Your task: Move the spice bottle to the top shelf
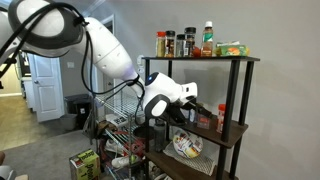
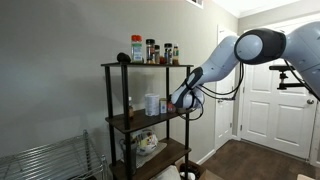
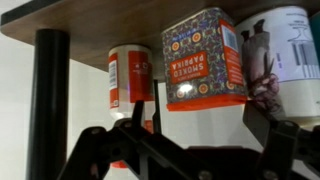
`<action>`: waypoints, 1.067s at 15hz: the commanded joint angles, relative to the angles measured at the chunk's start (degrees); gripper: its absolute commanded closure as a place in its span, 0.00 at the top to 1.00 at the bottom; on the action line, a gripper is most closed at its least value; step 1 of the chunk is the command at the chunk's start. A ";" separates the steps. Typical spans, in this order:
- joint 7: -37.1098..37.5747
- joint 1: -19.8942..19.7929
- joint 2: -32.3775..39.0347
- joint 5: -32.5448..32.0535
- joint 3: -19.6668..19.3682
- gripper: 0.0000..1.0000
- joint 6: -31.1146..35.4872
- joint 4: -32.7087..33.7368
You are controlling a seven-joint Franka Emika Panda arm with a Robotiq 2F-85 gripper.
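Wrist view, inverted: gripper (image 3: 190, 130) jaws spread wide, empty. Beyond them the spice bottle (image 3: 130, 75) stands on the middle board near its corner post (image 3: 48, 100), with a tin (image 3: 205, 58) and a canister (image 3: 292, 45) beside it. Exterior views: gripper at the middle board's front edge; top shelf (image 1: 205, 58) carries jars (image 1: 175, 43).

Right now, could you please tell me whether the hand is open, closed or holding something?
Hand: open, holding nothing.
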 commanded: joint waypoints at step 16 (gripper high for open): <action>4.25 -4.04 -0.04 -5.30 3.97 1.00 -0.17 0.93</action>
